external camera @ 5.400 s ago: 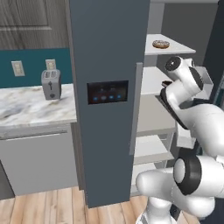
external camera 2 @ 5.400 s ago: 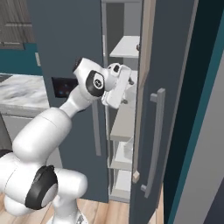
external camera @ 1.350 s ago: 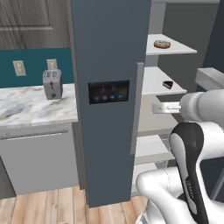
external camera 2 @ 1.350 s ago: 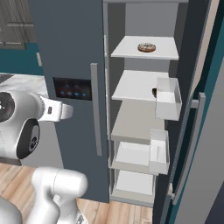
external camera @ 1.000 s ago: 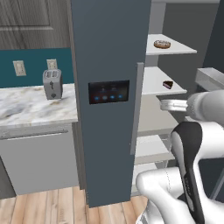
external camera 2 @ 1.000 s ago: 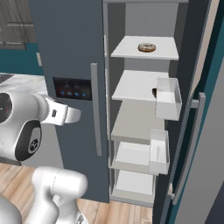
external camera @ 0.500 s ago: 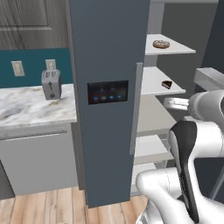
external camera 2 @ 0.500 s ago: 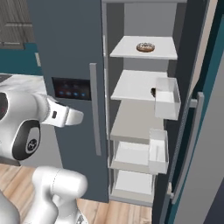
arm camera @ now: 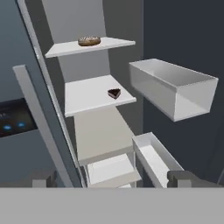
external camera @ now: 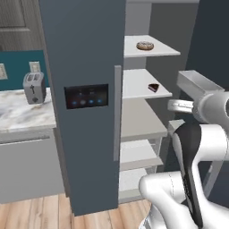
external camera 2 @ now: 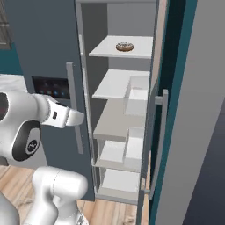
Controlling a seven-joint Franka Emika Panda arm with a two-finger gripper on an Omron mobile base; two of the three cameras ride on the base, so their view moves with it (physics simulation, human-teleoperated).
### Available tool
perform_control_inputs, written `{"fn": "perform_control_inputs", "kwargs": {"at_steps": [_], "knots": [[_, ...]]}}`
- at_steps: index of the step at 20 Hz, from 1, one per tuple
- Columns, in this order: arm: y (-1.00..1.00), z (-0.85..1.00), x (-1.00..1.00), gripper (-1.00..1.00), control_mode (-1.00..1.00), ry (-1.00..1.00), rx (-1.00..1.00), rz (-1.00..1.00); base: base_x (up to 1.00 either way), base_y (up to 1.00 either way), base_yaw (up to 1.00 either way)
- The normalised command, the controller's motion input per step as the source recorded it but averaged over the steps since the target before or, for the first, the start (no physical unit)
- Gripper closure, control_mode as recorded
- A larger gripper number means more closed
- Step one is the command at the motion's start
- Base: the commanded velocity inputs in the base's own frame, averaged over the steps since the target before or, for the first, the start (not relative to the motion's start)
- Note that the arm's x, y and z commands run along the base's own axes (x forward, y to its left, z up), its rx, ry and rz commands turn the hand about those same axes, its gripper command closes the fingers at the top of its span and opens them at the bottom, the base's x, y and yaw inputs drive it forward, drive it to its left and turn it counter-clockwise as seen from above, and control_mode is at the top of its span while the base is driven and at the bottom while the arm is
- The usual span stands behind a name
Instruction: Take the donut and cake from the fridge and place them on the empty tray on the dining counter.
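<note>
Gripper (arm camera: 111,178) open, empty, short of the dark slate-blue fridge (external camera: 85,103). Speckled ring donut (arm camera: 89,41) lies up-left on the far top shelf; brown cake wedge (arm camera: 114,92) nearer.

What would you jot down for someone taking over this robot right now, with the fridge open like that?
Gripper: open, holding nothing, pointing into the open fridge.
Donut: on the top shelf.
Cake: on the shelf below, near its right front edge.
Done: the fridge door is open.
Left: take out the donut and cake and carry both to the tray on the dining counter.
</note>
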Motion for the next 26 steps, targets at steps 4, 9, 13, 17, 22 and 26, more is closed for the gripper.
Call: {"fn": "perform_control_inputs", "kwargs": {"at_steps": [4,9,13,17,22,26], "knots": [[0.00,0.00,0.00,-1.00,1.00,0.00,0.00,0.00,0.42,-0.01,0.00],[0.00,0.00,0.00,-1.00,1.00,0.00,0.00,0.00,0.85,0.25,0.00],[0.00,0.00,0.00,-1.00,1.00,0.00,0.00,0.00,0.90,0.04,0.00],[0.00,0.00,0.00,-1.00,1.00,0.00,0.00,0.00,0.98,-0.03,0.00],[0.00,0.00,0.00,-1.00,1.00,0.00,0.00,0.00,1.00,-0.12,0.00],[0.00,0.00,0.00,-1.00,1.00,0.00,0.00,0.00,0.87,-0.23,0.00]]}}
